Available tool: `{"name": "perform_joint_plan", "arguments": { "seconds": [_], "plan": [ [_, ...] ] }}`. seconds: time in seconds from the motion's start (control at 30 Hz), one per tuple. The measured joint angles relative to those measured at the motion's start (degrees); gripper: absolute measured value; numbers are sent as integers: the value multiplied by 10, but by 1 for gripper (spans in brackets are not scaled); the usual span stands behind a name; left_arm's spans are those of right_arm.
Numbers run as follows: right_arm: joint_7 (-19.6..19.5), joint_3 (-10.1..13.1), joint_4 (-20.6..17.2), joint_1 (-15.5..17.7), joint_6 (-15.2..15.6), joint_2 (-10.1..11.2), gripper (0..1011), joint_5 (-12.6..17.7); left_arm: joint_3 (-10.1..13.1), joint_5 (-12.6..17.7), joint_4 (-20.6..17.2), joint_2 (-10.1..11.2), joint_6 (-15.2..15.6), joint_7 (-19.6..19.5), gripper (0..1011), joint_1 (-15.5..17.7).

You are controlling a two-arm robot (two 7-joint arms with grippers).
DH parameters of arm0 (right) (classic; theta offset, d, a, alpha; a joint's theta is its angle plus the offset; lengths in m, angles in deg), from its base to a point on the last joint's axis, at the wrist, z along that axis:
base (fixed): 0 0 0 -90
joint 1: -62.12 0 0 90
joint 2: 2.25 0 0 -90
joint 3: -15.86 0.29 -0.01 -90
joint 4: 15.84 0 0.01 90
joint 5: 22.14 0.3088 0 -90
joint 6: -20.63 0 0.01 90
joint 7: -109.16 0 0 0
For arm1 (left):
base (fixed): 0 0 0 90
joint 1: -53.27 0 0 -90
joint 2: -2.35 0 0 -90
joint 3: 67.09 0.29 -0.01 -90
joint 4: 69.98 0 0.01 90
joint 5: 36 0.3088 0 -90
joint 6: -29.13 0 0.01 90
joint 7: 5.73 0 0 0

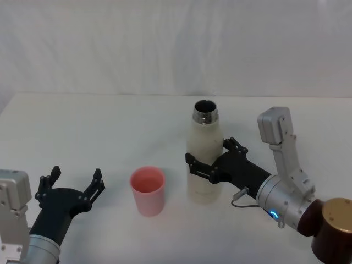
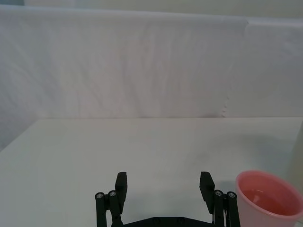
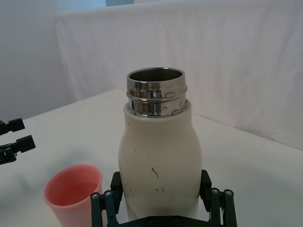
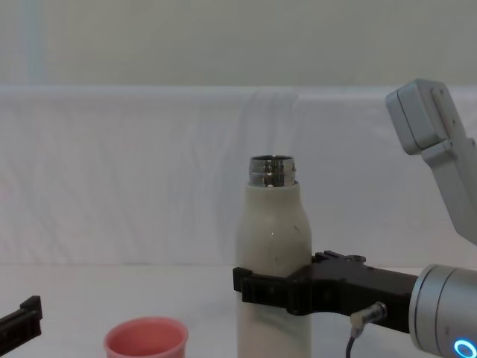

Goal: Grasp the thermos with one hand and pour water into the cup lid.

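From the head view, we see the thermos [image 1: 204,154] standing upright on the white tabletop [image 1: 82,126], its steel neck uncapped. Our right tool [image 1: 208,159] reaches in from the right and grasps it around the lower body, low enough, we judge, to leave the mouth free for tipping. The cup lid [image 1: 147,190] stands just left of the thermos, close enough for a short pour. Our left tool [image 1: 74,180] rests at the near left, released and clear of the cup lid.

In the left wrist view, the left tool's fingers [image 2: 121,185] are spread with nothing between them, the cup lid [image 2: 268,198] just beside.

The right wrist view shows the thermos [image 3: 160,161] seated between the jaws.

The chest view confirms the thermos [image 4: 274,261] is still vertical, so pouring looks not yet begun.
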Motion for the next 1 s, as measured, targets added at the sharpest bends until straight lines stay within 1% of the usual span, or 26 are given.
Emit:
{"name": "perform_joint_plan", "arguments": {
  "seconds": [0.8,1.0],
  "plan": [
    [-6,3,15,-6,-2,-12,1001,-3,0,0,0,0,0,0,1001,0],
    [-6,3,15,-6,-2,-12,1001,-3,0,0,0,0,0,0,1001,0]
  ]
}}
